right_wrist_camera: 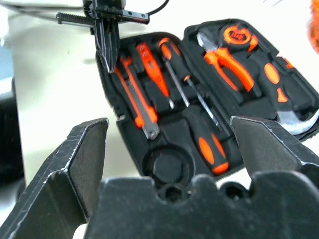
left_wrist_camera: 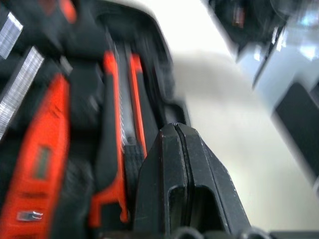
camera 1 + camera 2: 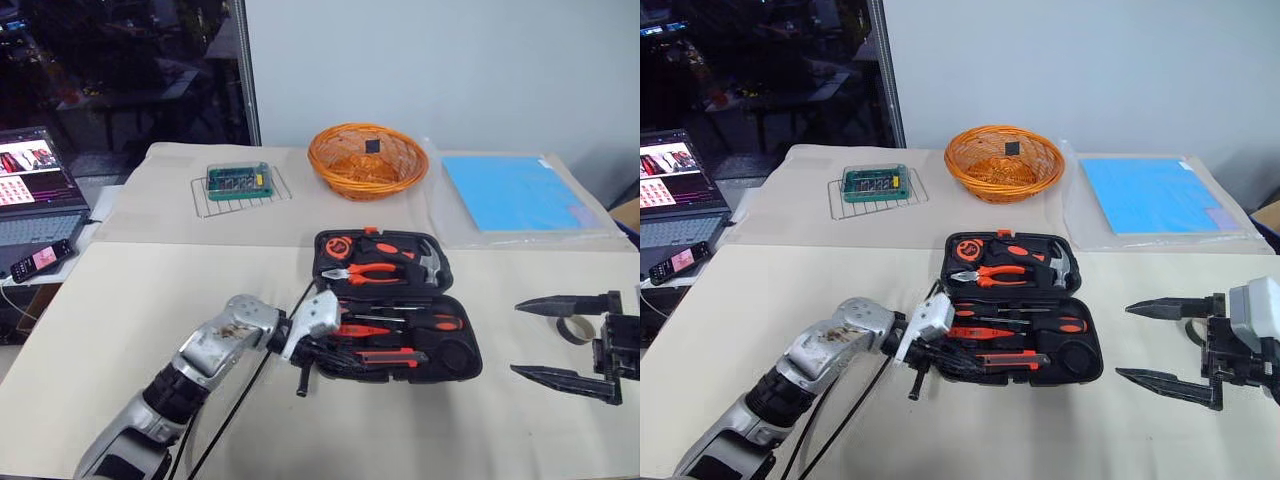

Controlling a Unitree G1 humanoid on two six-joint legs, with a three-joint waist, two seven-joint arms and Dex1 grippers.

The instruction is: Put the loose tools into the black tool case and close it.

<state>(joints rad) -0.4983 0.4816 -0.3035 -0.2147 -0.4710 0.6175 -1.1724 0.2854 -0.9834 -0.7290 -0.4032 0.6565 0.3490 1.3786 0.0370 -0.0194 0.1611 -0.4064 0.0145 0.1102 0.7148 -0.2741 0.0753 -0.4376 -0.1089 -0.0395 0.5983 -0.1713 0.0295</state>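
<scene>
Left end effector (image 1: 108, 50) shut at black tool case (image 3: 455, 375), two orange-and-black-handled screwdrivers (image 1: 212, 149) inside

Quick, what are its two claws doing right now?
Left gripper: shut, empty, at the case's near edge.
Right gripper: open, empty.

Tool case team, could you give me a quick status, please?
Left gripper shut, at case edge. Right gripper open, empty. Case open, tape roll outside.
</scene>
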